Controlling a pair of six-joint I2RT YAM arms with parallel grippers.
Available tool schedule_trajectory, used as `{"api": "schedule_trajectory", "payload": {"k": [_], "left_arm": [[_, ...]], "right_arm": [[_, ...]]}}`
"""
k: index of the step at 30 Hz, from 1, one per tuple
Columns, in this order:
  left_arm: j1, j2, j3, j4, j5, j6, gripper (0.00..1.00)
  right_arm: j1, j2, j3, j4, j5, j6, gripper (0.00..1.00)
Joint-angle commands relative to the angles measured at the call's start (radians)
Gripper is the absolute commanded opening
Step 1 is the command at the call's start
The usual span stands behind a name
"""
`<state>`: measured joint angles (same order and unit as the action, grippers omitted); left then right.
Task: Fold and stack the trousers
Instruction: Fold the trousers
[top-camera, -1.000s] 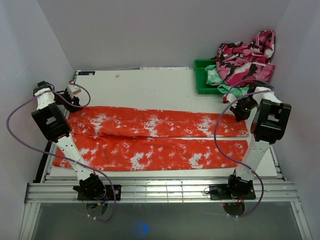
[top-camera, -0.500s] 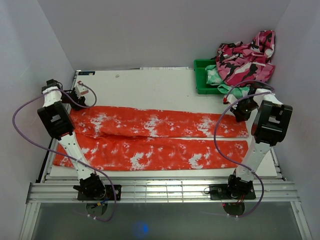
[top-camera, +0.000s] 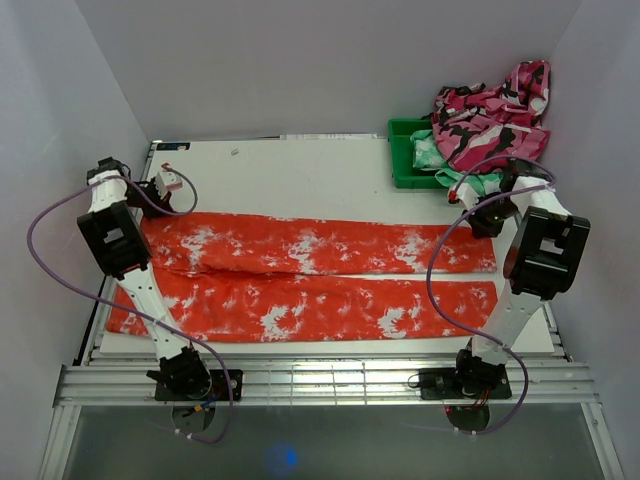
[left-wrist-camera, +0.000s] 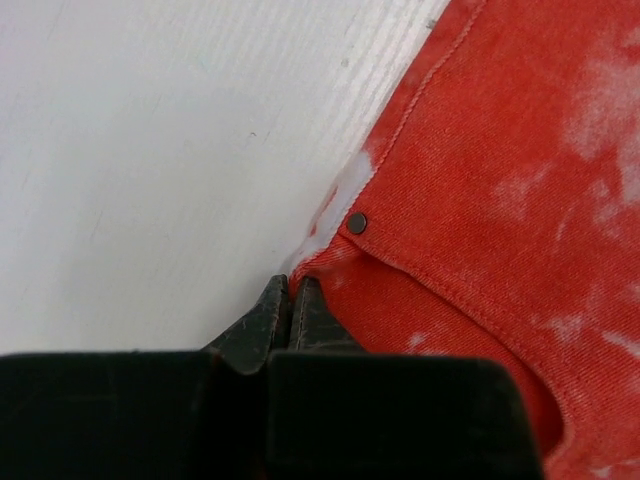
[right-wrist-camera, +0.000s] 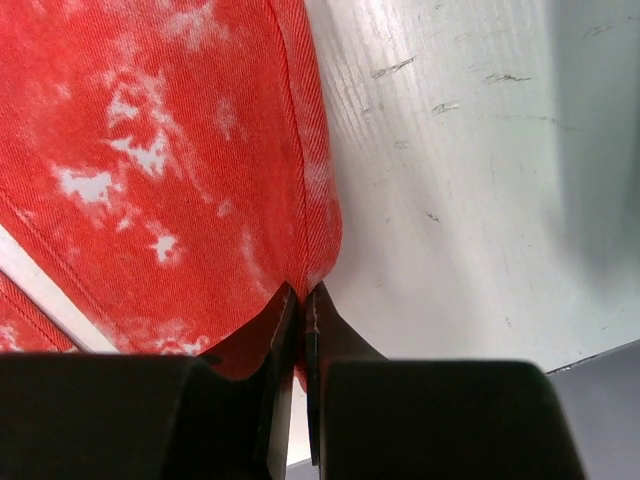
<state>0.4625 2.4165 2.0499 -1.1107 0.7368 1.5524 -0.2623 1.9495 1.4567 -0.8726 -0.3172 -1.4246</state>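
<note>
Left hand (left-wrist-camera: 290, 302), right hand (right-wrist-camera: 303, 298): seemingly tight on trousers (top-camera: 320, 247) corners.

You have trousers (top-camera: 310, 275) spread left to right across the table (top-camera: 300, 170), one leg behind the other. Behind their right end stands a bin (top-camera: 403, 152) with heaped garments (top-camera: 490, 115) in it. Your left gripper (left-wrist-camera: 288, 300) sits at their far-left corner, your right gripper (right-wrist-camera: 303, 300) at the far-right.

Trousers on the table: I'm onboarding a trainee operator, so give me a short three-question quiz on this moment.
1. True or false: the trousers lie folded in a stack.
2. What is the right gripper pinching? A) a sponge B) a corner of the trousers C) nothing
3. Fill in: the left gripper is shut on the trousers' corner next to a metal ____.
Key: 1 false; 2 B; 3 rivet.
</note>
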Motion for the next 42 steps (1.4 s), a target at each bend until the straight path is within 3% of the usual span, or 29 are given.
{"api": "schedule_trajectory", "payload": {"k": [1, 6, 12, 16, 21, 25, 26, 29, 31, 36, 42], "left_arm": [[-0.015, 0.015, 0.053, -0.032, -0.045, -0.067, 0.00], [-0.010, -0.082, 0.044, 0.142, 0.053, -0.222, 0.00], [0.014, -0.279, -0.097, 0.420, 0.111, -0.412, 0.00], [0.045, -0.371, -0.161, 0.486, 0.127, -0.460, 0.00], [0.106, -0.569, -0.343, 0.552, 0.217, -0.483, 0.00], [0.191, -0.733, -0.509, 0.482, 0.311, -0.396, 0.00], [0.208, -0.761, -0.540, 0.435, 0.317, -0.276, 0.00], [0.295, -0.862, -0.695, 0.296, 0.328, -0.155, 0.00], [0.359, -0.908, -0.823, 0.203, 0.309, 0.013, 0.00], [0.458, -0.918, -1.054, 0.167, 0.159, 0.191, 0.00], [0.519, -0.823, -1.237, 0.257, -0.025, 0.238, 0.00]], "right_arm": [[-0.002, -0.066, 0.031, -0.011, -0.057, 0.006, 0.08], [-0.017, -0.115, 0.057, -0.003, -0.083, 0.010, 0.08], [-0.060, -0.170, 0.114, 0.017, -0.126, 0.007, 0.08], [-0.095, -0.218, 0.128, 0.020, -0.157, -0.008, 0.08], [-0.152, -0.409, -0.027, 0.011, -0.224, -0.114, 0.08], [-0.201, -0.604, -0.218, -0.029, -0.246, -0.270, 0.08], [-0.221, -0.647, -0.261, -0.049, -0.243, -0.314, 0.08], [-0.262, -0.816, -0.427, -0.110, -0.229, -0.477, 0.08], [-0.299, -0.921, -0.536, -0.181, -0.198, -0.591, 0.08], [-0.342, -1.078, -0.758, -0.312, -0.055, -0.750, 0.08], [-0.361, -1.138, -1.006, -0.212, 0.058, -0.812, 0.08]]}}
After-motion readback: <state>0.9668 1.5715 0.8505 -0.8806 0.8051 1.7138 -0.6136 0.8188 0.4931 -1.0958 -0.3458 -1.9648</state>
